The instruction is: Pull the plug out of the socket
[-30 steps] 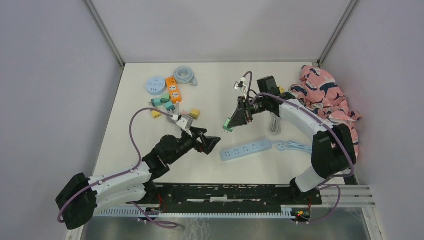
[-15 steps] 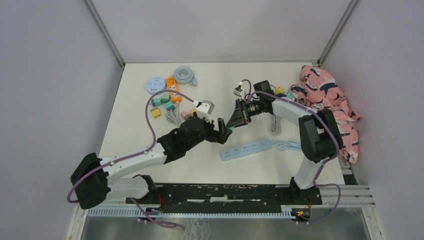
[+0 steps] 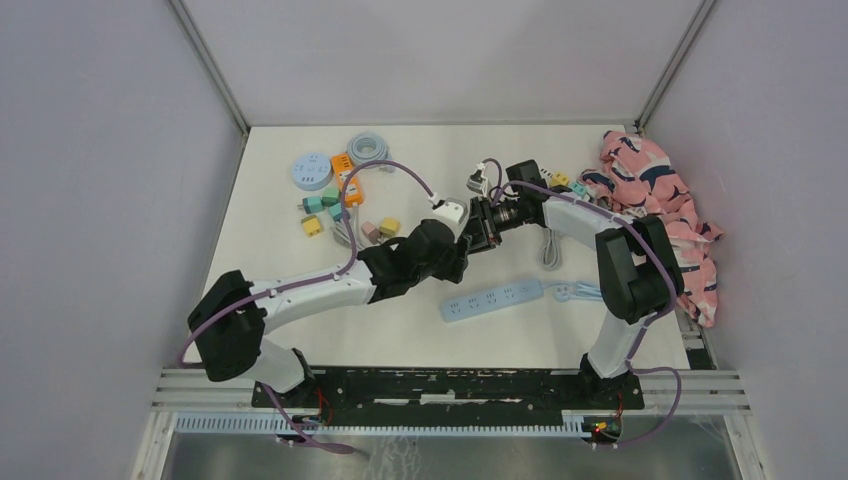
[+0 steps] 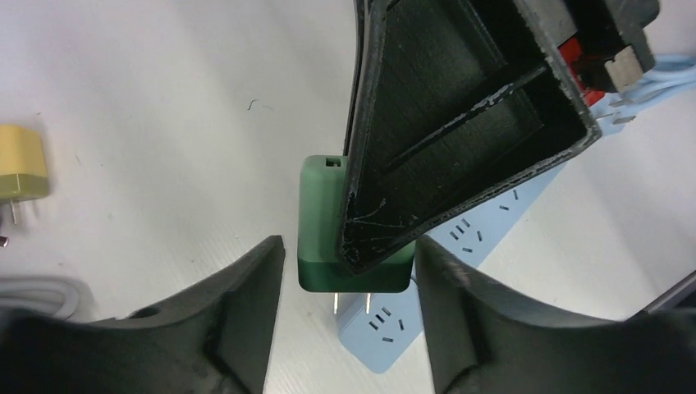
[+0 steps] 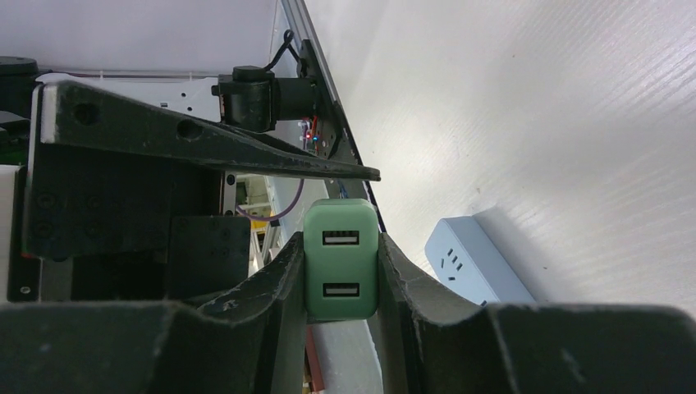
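Left gripper [image 4: 348, 267] has swung over to straddle the green plug [image 4: 318, 222], jaws narrowing

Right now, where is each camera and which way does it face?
Top external: above, behind the bases, looking down on the table; both arms show.
Left wrist: faces the green plug, framed by the open left gripper.
Right wrist: looks along the right gripper, clamped on that plug.
Wrist views share plug and power strip.

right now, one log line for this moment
right claw: shut on green plug | left claw: open, flanking it | blue power strip: on table
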{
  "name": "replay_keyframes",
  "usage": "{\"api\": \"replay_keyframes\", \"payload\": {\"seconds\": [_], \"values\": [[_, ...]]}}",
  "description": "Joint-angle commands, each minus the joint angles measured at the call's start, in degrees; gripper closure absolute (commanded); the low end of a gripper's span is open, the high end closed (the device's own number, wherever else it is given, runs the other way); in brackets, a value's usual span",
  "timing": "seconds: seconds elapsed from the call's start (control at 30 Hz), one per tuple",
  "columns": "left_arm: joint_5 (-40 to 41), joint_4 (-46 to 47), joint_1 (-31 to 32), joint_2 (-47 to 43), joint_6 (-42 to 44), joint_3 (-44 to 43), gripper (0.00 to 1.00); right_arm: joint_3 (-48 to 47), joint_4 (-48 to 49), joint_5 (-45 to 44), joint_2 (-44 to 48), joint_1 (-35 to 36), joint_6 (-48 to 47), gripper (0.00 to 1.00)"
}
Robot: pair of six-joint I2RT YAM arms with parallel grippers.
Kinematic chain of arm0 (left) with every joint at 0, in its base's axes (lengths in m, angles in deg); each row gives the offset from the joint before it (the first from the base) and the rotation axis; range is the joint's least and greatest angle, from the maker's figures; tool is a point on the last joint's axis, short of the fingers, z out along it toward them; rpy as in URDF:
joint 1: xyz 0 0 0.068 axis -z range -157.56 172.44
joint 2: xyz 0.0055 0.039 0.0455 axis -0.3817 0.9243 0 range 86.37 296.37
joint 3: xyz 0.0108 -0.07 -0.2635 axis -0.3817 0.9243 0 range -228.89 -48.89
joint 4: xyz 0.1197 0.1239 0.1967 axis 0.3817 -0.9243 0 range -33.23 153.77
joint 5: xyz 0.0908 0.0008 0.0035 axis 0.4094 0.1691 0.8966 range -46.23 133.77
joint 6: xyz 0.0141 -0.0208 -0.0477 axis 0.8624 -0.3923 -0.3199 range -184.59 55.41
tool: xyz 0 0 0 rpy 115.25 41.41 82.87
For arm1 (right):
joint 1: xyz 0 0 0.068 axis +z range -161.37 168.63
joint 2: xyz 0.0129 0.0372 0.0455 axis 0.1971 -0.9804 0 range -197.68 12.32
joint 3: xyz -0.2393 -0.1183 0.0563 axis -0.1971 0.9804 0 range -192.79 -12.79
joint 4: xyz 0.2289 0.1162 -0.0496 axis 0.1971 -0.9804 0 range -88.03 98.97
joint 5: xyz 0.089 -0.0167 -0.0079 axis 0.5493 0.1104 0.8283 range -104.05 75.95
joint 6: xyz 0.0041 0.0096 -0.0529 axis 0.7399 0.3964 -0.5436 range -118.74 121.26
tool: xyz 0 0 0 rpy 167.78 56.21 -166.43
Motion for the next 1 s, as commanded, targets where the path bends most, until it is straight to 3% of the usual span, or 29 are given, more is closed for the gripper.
{"api": "replay_keyframes", "payload": {"seconds": [0.0,0.13,0.2,0.3,0.43,0.47,0.5,0.77,0.97], "values": [[2.1,-1.2,0.2,0.4,3.3,-3.2,0.43,-2.6,0.0,2.2,-0.3,-0.2,0.6,0.92],[3.4,-0.6,0.2,0.5,3.7,-3.3,0.58,-2.7,-0.3,2.3,-0.2,-0.2,0.2,0.91],[3.6,-0.5,0.2,0.5,4.1,-3.3,0.74,-2.8,-0.9,2.2,-0.2,-0.2,-0.4,0.86],[4.3,0.4,0.2,-0.3,4.4,-2.1,0.93,-3.8,-3.6,3.5,-0.3,-0.2,-3.3,0.67],[6.3,3.2,0.0,-3.5,4.2,2.0,0.97,-5.3,-8.5,3.7,0.2,-0.3,-9.4,0.4],[7.0,4.1,-0.1,-4.4,3.8,3.4,0.97,-5.6,-9.5,3.7,0.5,-0.3,-11.1,0.17],[7.8,5.1,-0.2,-5.4,3.4,5.0,0.97,-5.6,-10.1,3.5,0.9,-0.3,-12.8,0.03],[8.7,9.2,-6.3,-11.7,-0.2,15.5,0.97,-6.7,-14.1,1.1,2.6,-0.7,-18.5,0.0],[-0.2,14.6,-19.3,-14.1,-3.7,21.2,0.97,-7.1,-15.2,1.2,2.7,-1.1,-19.1,0.0]]}}
